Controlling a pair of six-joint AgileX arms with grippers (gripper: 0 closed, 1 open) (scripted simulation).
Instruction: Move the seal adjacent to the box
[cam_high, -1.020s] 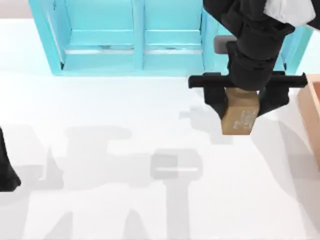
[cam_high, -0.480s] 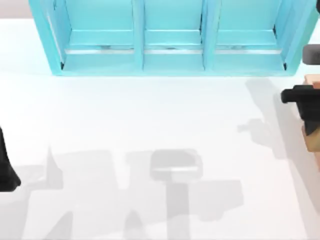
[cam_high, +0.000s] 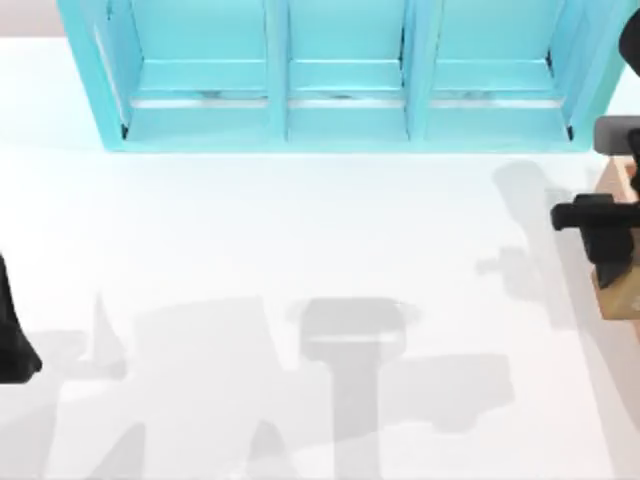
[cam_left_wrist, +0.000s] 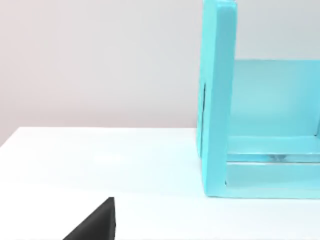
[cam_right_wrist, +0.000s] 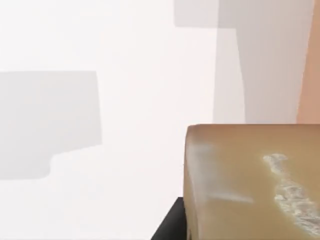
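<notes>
Seal (cam_high: 628, 297) sits at the right edge of the top view, clamped in the right gripper (cam_high: 618, 245), having travelled there from the middle right of the frame a second ago. Since half a second ago it has barely shifted, so the carry looks nearly done. In the right wrist view the seal (cam_right_wrist: 250, 180) hangs above the white table (cam_right_wrist: 100, 150), with the peach box (cam_right_wrist: 311, 75) just beside it at the frame's right edge. Lowering and letting go likely remain. Left arm (cam_high: 12, 335) stays parked at the left edge.
</notes>
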